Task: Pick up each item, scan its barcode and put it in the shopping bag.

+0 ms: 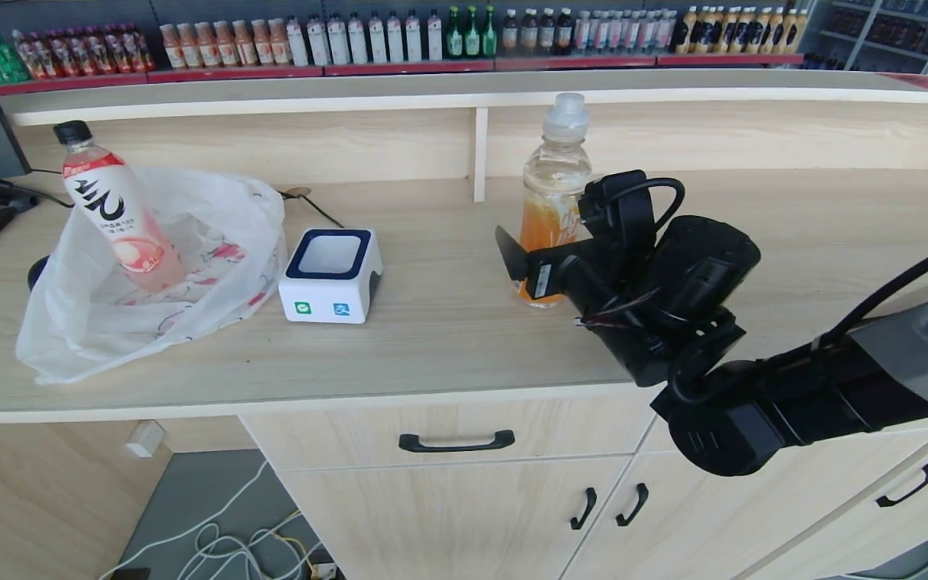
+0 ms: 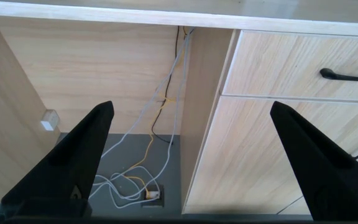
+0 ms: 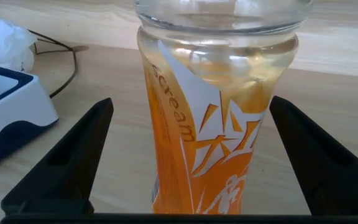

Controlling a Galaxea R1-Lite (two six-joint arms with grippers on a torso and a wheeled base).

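Right gripper (image 3: 191,102) sits closest to my cam, jaws spread wide w/ the orange-label bottle (image 1: 551,193) upright between them, apart from both fingers as far as I can tell. That bottle stands on the wooden counter (image 1: 448,338), well to the right of the scanner box (image 1: 330,275). Just left of the scanner lies the white shopping bag (image 1: 109,314), w/ a pink-label bottle (image 1: 122,213) leaning inside it, black cap up. Left gripper (image 2: 191,106) hangs lower than the scanner, under the counter edge, facing cupboard fronts (image 2: 278,162) & floor cables (image 2: 135,180), released, nothing in it.
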